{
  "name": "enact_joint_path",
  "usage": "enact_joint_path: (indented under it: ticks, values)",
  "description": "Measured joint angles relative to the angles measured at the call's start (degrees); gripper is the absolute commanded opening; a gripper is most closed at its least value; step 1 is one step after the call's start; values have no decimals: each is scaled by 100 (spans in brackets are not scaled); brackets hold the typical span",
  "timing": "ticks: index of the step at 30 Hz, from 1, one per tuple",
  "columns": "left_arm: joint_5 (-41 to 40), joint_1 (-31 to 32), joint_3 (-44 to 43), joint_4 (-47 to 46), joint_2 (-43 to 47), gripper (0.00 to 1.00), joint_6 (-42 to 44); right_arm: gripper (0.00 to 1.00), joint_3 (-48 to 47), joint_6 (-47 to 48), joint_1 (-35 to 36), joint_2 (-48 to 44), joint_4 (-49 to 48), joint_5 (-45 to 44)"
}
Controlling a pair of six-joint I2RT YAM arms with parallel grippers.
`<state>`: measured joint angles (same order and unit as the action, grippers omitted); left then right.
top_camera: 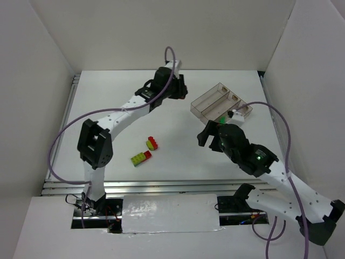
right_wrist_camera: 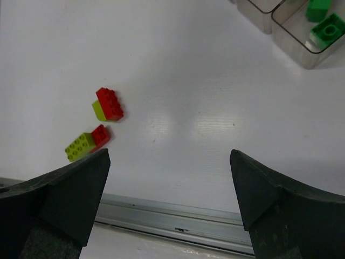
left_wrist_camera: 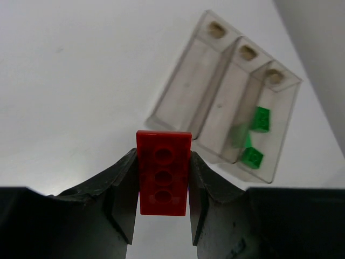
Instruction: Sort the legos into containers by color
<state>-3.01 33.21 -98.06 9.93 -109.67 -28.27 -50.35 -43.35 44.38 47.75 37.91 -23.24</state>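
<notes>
Pinching a red brick (left_wrist_camera: 163,181) in the left fingers (left_wrist_camera: 125,186) near the trays (left_wrist_camera: 186,81) by the far right corner of the worktop (left_wrist_camera: 70,81), right fingers (right_wrist_camera: 81,186) spread wide.

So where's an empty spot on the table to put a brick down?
The bare white stretch between the two red-and-lime brick clumps and the clear trays is free, also the table's far left corner. It's crowded at the tray holding green bricks.
</notes>
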Motion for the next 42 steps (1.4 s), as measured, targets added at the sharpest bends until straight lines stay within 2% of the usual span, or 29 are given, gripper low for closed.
enact_joint_path:
  ticks: [3, 5, 8, 10, 13, 15, 16, 19, 20, 25, 29, 34, 38, 42]
  values:
    - [219, 422, -841, -249, -713, 27, 219, 100, -61, -74, -4, -529, 254, -179]
    - [284, 651, -1209, -461, -1174, 28, 306, 100, -129, -72, -9, -739, 389, -221]
    - [402, 935, -1786, -643, -1941, 30, 345, 100, -232, -68, -35, -909, 538, -260]
    - [463, 1049, -2127, -785, -2463, 36, 376, 100, -289, -63, -39, -935, 680, -289]
    - [481, 1130, -2430, -866, -2983, 46, 402, 100, -302, -42, -39, -1036, 890, -295]
    - [466, 1176, -2616, -861, -3211, 61, 389, 100, -302, -39, -42, -1115, 1038, -297]
    - [433, 1193, -2684, -868, -3298, 75, 387, 100, -302, -37, -44, -1147, 1113, -295]
    - [411, 1209, -2721, -933, -3362, 95, 404, 100, -304, -22, -52, -1290, 1244, -295]
    - [393, 1211, -2721, -994, -3362, 99, 409, 100, -306, -11, -52, -1316, 1283, -293]
    - [212, 1213, -2712, -1169, -3346, 99, 372, 100, -343, 63, -52, -1320, 1368, -282]
    - [-595, 1217, -1941, -968, -2736, 99, 254, 100, -348, 153, -55, -1300, 1351, -223]
    - [-2085, 1174, -1084, 308, -1246, 99, -363, 100, -345, 463, -55, -944, 1073, 160]
    - [-2876, 951, 136, 1255, 431, 99, -1163, 100, -321, 702, -48, 70, 638, 632]
    - [-3193, 461, 1906, 1814, 1976, 99, -1867, 99, -271, 879, 17, 1327, -48, 1119]
